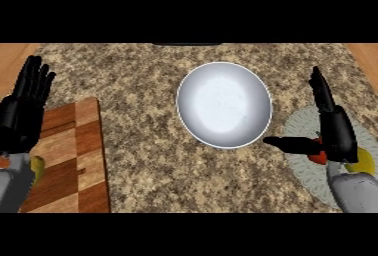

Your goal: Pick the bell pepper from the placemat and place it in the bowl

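Speckled granite covers the tabletop (148,165), which fills nearly all of the head view, with strips of pale wood showing at its far corners. At the left lies a checkered wooden cutting board (74,150), its long side running away from the robot, and a small yellow-green thing (37,167) peeks out just beside the left forearm. Near the middle sits the white bowl (224,105), an oval whose long axis runs toward the far edge, with nothing in it. At the right edge lies the round grey-green placemat (306,165), ribbed and partly hidden by the right forearm. The left robot hand (22,110) rests over the board's far left corner, fingers straight, close together and pointing up. The right robot hand (332,127) hovers over the placemat with fingers extended toward the far edge and the thumb spread out leftward toward the bowl, closed round nothing. Beneath its palm, on the placemat, shows a red piece of the bell pepper (318,158), with a yellow patch (362,162) just right of the wrist; which way it points cannot be told.
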Controlling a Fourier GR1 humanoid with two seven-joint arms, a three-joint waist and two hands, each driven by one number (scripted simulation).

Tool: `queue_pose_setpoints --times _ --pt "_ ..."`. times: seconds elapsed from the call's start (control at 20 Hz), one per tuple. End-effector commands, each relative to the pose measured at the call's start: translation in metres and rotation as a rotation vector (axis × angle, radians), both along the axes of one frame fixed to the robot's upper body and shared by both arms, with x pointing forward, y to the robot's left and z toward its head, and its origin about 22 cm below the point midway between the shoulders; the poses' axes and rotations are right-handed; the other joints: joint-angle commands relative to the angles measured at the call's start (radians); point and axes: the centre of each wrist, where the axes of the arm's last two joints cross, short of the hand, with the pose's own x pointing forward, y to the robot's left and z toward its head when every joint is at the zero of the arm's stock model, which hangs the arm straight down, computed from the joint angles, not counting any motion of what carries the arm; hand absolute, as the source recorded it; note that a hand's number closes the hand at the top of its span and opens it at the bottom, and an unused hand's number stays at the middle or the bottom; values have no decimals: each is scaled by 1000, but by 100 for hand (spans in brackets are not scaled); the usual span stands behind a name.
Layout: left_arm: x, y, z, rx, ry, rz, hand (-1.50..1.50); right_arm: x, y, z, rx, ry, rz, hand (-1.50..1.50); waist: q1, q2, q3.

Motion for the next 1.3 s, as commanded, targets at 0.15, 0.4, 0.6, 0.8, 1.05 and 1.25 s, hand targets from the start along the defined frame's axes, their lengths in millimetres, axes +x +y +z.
queue_pose_setpoints --times 0.15,0.4,0.6,0.8,1.05,1.25 --pt "-10 17 -10 -50 20 38 0 -46 46 -9 -194 -110 -120 -150 -7 0 5" --pt "-6 8 -14 -25 23 69 0 -61 16 35 -460 29 -231 -150 -31 -6 2" --pt "-5 35 4 -10 25 75 0 -72 8 87 -548 160 -312 -150 -30 -6 2" --pt "-5 25 3 -33 18 74 0 -82 -3 104 -740 423 -244 -150 -32 -7 2" --pt "-2 21 1 -30 4 51 0 -92 8 133 -834 624 -151 -150 -13 0 4" --pt "3 28 -1 -38 7 54 0 -90 5 148 -896 726 -112 -150 -6 4 5"
